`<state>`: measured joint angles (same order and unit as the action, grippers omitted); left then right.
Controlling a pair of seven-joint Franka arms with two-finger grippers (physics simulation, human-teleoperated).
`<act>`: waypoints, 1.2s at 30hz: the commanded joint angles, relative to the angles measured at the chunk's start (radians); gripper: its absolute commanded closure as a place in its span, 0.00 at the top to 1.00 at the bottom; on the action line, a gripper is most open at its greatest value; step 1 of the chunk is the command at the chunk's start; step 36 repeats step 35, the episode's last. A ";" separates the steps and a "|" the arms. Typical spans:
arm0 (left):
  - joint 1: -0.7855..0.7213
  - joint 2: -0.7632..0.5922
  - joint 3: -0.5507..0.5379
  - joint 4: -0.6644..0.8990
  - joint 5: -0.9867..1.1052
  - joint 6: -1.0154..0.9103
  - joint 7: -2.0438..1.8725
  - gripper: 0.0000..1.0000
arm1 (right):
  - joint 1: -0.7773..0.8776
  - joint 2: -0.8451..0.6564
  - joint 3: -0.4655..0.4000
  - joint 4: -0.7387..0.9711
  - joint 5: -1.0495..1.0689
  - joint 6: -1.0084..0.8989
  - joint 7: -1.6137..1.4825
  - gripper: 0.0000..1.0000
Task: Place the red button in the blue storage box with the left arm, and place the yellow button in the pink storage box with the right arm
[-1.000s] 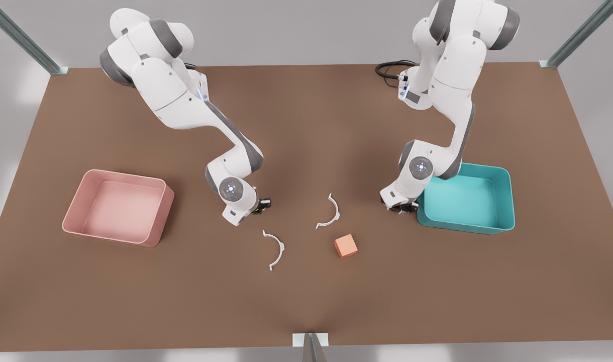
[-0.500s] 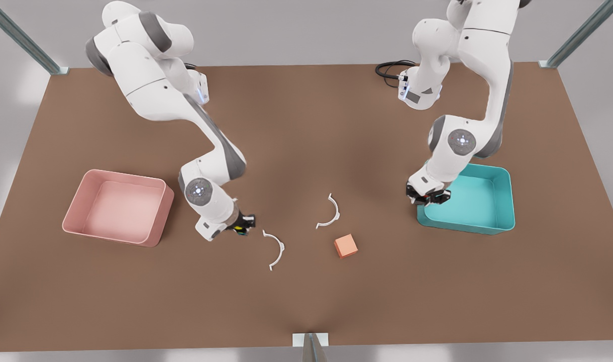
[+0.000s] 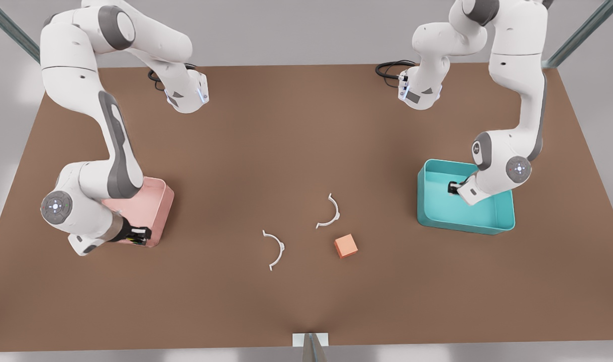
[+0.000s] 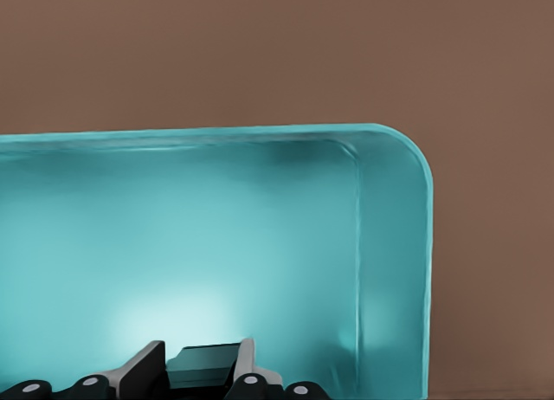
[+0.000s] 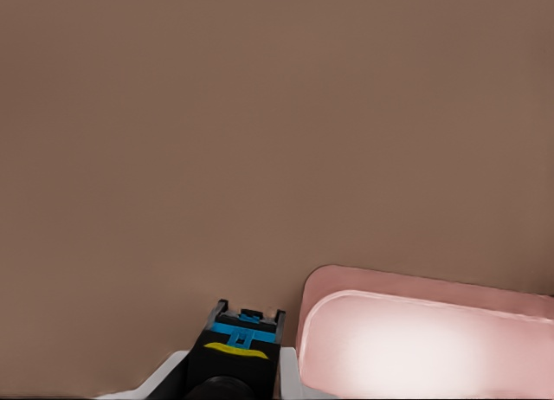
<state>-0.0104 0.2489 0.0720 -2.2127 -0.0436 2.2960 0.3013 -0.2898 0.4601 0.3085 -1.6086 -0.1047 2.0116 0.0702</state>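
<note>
Our brown table (image 3: pixel 296 151) fills the frame, grey wall behind. At the front view's right, the red button is not clear to us; a dark block (image 4: pixel 203 365), likely its base, sits pinched in our left gripper (image 3: pixel 454 187) over the blue storage box (image 3: pixel 505 221). At lower left, our right gripper (image 3: pixel 138 235) pinches the yellow button (image 5: pixel 235 351) at the pink storage box (image 3: pixel 161 201), near its corner and not yet over the inside. We judge both carries nearly done; centring there and both releases remain. An orange cube (image 3: pixel 345 246) lies mid-table.
</note>
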 commanded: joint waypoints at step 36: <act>-0.080 -0.109 -0.015 0.763 0.011 -0.693 -0.240 1.00 | 0.351 -0.304 -0.278 0.114 0.077 -0.341 0.117 1.00</act>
